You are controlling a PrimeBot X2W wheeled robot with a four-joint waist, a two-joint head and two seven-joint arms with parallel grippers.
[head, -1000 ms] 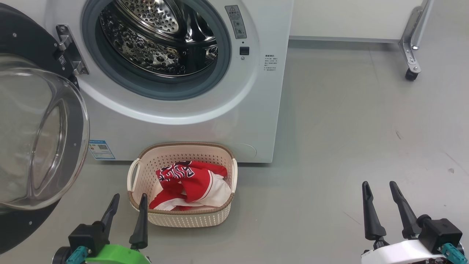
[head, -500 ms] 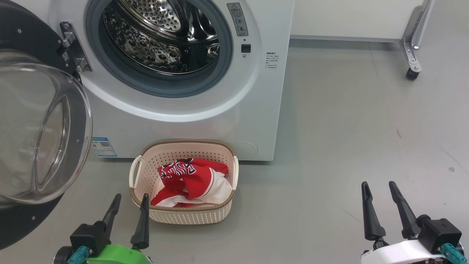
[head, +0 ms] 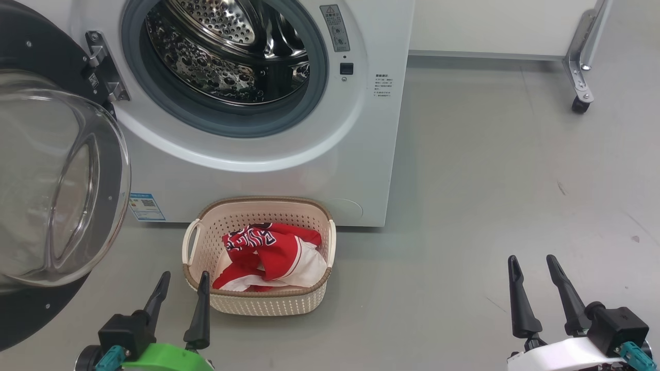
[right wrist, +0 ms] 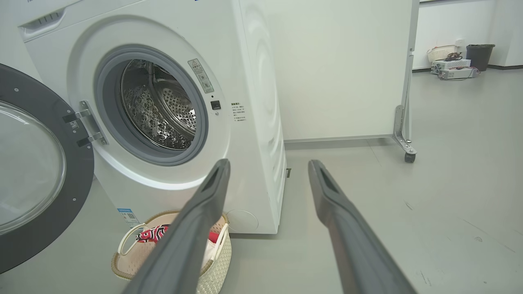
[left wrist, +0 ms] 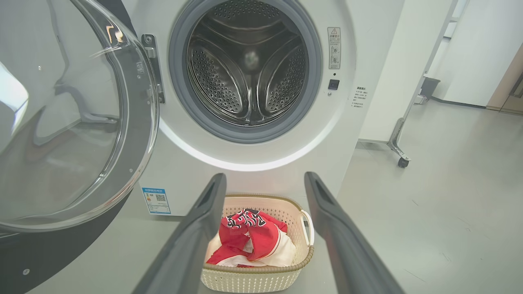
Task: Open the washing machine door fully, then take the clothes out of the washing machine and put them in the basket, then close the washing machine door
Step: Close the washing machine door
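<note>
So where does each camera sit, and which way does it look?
Head view: on the robot's head, looking forward and down at the big white front-loading washing machine and small cream plastic basket; open left gripper and right gripper show.
Left wrist view: on the left wrist, facing into the steel drum; its two dark fingers show.
Right wrist view: on the right wrist, facing the machine slantwise; its fingers show.
Shared: the open round black-rimmed glass door and red-and-white clothes in the basket.
</note>
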